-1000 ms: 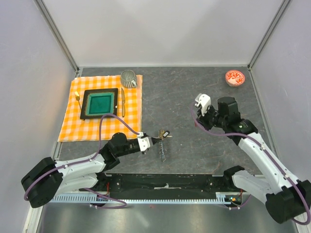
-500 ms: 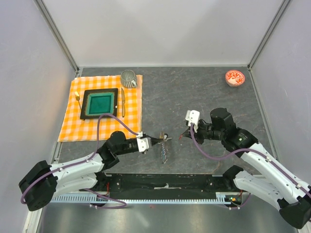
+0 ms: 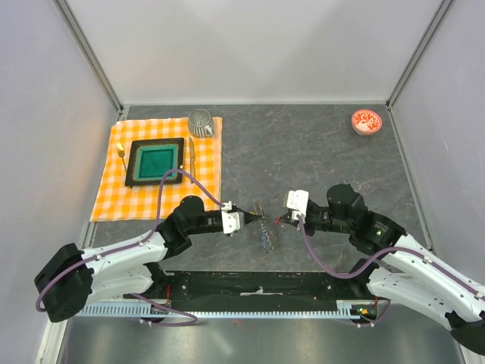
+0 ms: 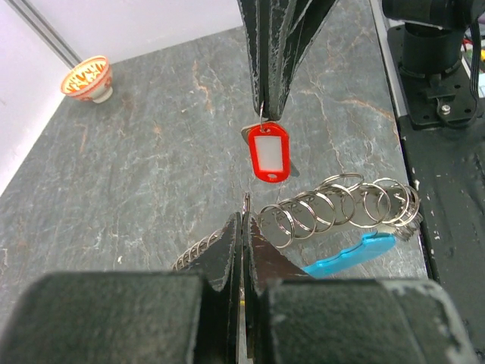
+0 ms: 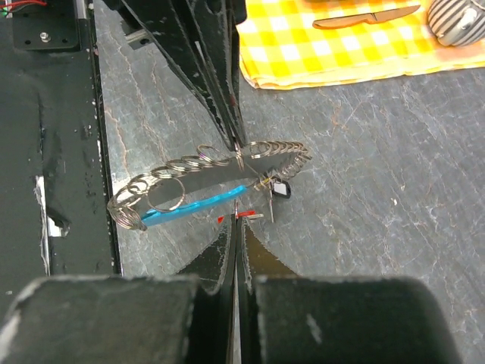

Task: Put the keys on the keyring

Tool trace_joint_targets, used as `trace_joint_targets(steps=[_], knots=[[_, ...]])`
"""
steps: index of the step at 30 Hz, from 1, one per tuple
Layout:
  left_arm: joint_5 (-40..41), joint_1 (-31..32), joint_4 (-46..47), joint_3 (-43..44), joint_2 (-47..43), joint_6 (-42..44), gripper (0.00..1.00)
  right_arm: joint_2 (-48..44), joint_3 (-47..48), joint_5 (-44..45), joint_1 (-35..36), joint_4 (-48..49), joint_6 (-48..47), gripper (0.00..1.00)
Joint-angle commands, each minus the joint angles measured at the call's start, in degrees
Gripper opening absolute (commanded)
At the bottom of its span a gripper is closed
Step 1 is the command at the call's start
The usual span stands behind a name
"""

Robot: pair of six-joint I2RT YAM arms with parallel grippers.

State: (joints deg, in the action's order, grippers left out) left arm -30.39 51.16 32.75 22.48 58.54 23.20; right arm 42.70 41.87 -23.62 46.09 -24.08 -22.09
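- at the keyring (image 4: 352,252) middle, left gripper (image 5: 237,148) pinches one ring, jaws closed.
- just beside the keyring, right gripper (image 4: 265,114) is closed on a red-tagged key (image 4: 269,154).

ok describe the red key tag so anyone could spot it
At the grey table's front edge, find the chain of silver rings. Beside it the red key tag dangles from the right pincer; the neighbouring tag is blue.

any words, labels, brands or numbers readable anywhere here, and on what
No readable text in any view.
Red key tag: white label window looks blank.
Blue tag on the keyring: no print visible.
Bowl: red pattern only, no letters.
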Motion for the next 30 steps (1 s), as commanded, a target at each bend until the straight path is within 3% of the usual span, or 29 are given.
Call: trace_joint_targets(steps=[1, 13, 30], knots=[[-1.9, 0.4, 1.5, 2.9, 1.4, 3.7, 0.02, -0.8, -1.1, 3.7, 2.6, 3.8, -2.3, 0.00], [-4.4, 0.8, 1.3, 4.5, 3.5, 3.7, 0.02, 1.6, -1.0, 16.2, 9.6, 2.3, -3.4, 0.00], [-4.1, 1.2, 1.3, 4.9, 3.5, 3.6, 0.02, 3.3, -1.4, 18.3, 12.5, 3.1, -3.1, 0.00]])
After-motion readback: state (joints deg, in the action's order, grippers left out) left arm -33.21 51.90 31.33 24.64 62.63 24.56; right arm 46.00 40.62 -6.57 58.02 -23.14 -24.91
